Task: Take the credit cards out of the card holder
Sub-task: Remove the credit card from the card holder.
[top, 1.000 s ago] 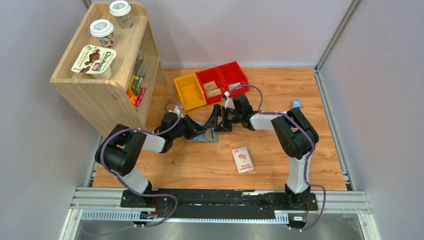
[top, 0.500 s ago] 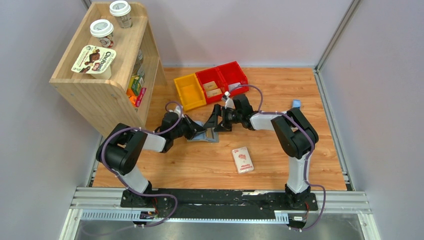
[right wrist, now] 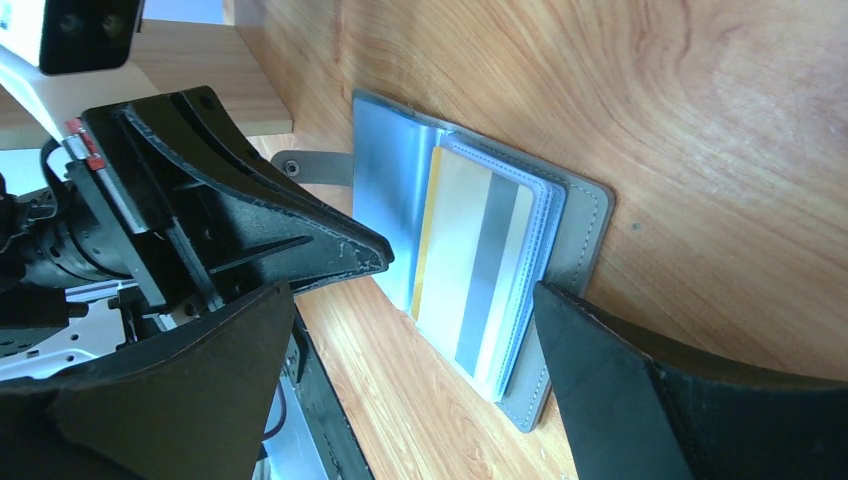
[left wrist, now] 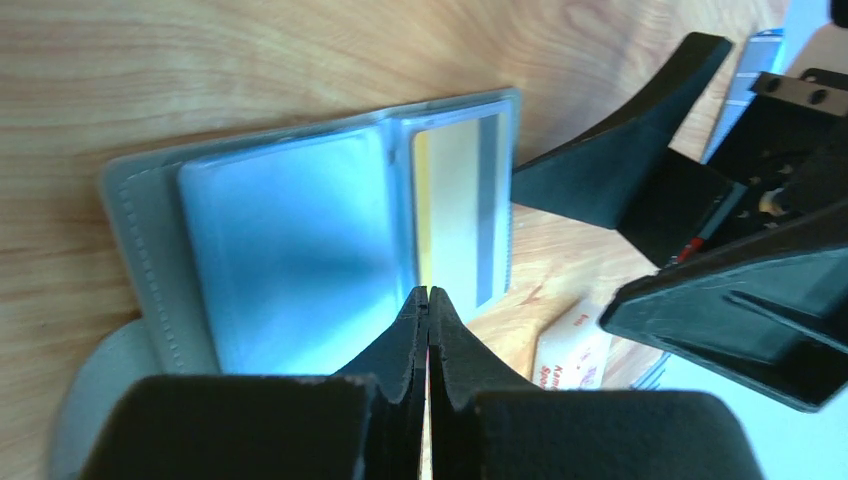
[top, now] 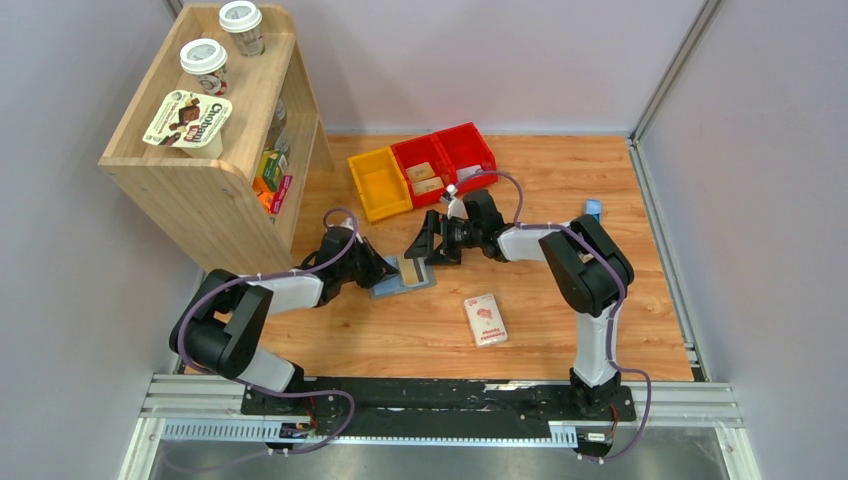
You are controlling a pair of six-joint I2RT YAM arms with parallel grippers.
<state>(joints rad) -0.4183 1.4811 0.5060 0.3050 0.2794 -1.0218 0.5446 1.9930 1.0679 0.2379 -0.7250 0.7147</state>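
On the table (top: pixel 400 345), your card holder (top: pixel 392 286) lies open and flat. Just beyond it, the right gripper (top: pixel 422 250) hangs with its jaws spread wide, holding nothing. At the holder's left side, the left gripper (left wrist: pixel 428 295) is pinched together, its tips against the rim of a tan card (right wrist: pixel 465 260) tucked in a pocket. It may be nipping that rim, but the view is too tight to say.

The whole worktop (top: pixel 560 330) is viewed steeply from high above its near edge, whereas the open card holder (top: pixel 403 277), shared by all three views, is seen close-up from opposite sides by both wrist cameras.
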